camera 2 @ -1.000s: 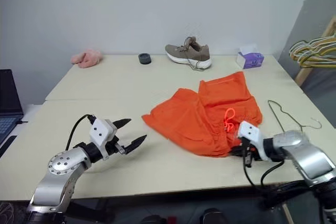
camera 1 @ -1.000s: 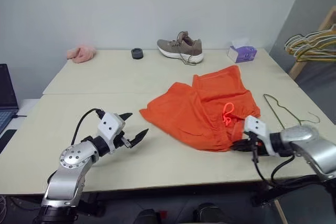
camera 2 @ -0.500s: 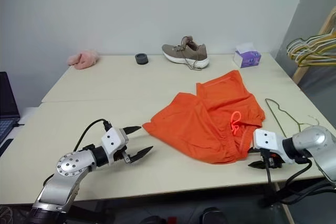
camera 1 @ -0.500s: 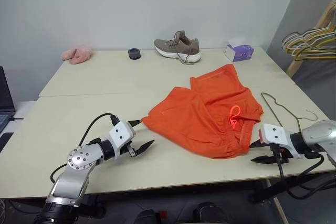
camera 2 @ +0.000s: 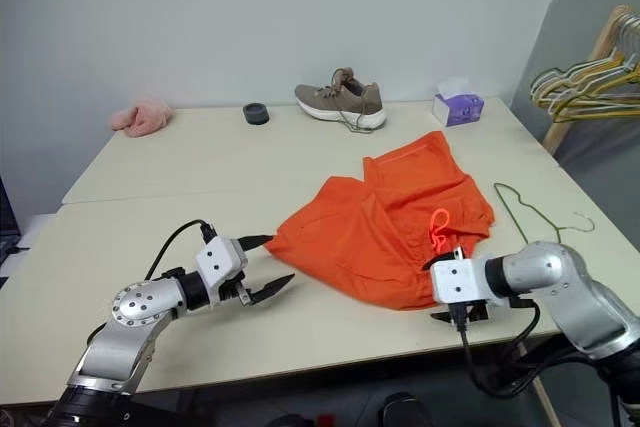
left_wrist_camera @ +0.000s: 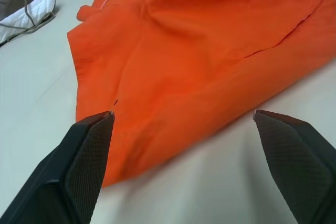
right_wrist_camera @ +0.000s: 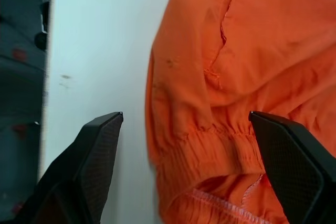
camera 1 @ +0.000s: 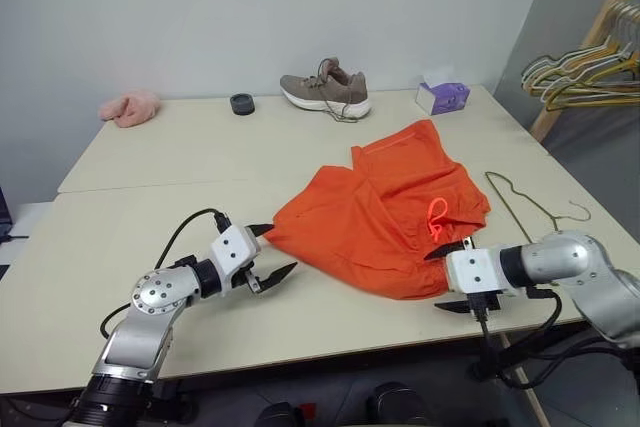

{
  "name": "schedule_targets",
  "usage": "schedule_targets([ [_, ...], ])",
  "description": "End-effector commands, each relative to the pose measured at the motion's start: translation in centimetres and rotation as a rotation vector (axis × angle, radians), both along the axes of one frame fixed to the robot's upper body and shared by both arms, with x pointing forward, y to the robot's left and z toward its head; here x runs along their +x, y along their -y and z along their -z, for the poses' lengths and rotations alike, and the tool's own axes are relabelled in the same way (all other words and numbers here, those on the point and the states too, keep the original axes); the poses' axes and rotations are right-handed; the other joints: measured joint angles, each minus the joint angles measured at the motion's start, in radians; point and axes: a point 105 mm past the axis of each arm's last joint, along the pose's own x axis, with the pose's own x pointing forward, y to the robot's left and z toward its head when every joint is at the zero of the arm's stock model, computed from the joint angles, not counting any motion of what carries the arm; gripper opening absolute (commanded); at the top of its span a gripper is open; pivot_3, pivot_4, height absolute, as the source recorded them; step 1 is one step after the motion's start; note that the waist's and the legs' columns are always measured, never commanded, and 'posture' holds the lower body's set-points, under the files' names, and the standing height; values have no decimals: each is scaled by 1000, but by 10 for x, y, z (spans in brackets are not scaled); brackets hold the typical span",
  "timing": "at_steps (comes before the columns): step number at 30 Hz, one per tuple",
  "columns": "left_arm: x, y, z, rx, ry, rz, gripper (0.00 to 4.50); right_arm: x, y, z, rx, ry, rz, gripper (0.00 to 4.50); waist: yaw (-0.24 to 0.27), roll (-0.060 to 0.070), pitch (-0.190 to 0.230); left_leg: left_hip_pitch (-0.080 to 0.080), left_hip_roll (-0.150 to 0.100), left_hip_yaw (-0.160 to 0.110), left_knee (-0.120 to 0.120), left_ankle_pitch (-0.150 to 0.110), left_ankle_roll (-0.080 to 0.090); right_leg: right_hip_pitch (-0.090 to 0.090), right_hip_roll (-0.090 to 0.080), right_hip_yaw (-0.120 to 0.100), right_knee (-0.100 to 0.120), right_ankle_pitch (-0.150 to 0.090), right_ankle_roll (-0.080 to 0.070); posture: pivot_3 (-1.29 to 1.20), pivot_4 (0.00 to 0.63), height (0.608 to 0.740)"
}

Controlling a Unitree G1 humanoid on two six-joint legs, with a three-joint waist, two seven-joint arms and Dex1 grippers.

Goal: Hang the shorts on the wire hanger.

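Both sets of jaws spread wide, pinching nothing; shorts (camera 1: 385, 217) crumpled flat on the table (camera 1: 150, 157), hanger (camera 1: 520, 202) just beside them on the right.
Left gripper (camera 1: 268, 252) lies low, aimed at the shorts' left edge, one fingertip at the hem; right gripper (camera 1: 452, 277) sits at the waistband by the table's near edge, tilted down; wide bare tabletop lies left and behind; shoe (camera 1: 323, 88), tissue box (camera 1: 440, 97), pink cloth (camera 1: 128, 107) line the far edge.

Bright orange shorts (camera 1: 385, 207), olive-brown wire hanger (camera 1: 520, 197)
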Motion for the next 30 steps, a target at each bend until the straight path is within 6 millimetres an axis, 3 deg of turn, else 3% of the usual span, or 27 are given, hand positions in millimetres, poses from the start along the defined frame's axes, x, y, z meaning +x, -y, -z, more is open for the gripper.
schedule_targets([
  [1, 0, 8, -14, -8, 46, 26, 4500, 10, -2, 7, -78, 70, -31, 4089, -1, 0, 0, 0, 0, 0, 0, 0, 0, 0, 0, 0, 0, 0, 0, -186, 37, 740],
  [3, 0, 8, -14, -6, 45, 27, 4500, 14, -4, 8, -79, 84, -25, 4089, -1, 0, 0, 0, 0, -1, 0, 0, 0, 0, 0, 0, 0, 2, -3, -184, 38, 740],
  [15, 4, 18, -21, 75, 80, 81, 4500, 22, -15, -30, 92, 114, 29, 22, -3, 0, 0, 0, 0, -3, 0, 0, 0, 1, 1, 0, 1, 2, -4, -197, 37, 740],
  [26, 13, 30, -16, 243, 118, 232, 4500, 20, -14, -56, 168, 86, 88, 22, -30, 1, 1, -1, 0, -2, 0, 0, 0, 0, 1, -1, 0, 2, -4, -236, 41, 740],
  [30, 23, 20, 1, 350, 121, 240, 4500, 18, -12, -67, 193, 78, 100, 22, -47, 2, 1, -1, 0, -3, 0, 0, 0, 0, 1, -1, 0, 2, -3, -258, 45, 740],
])
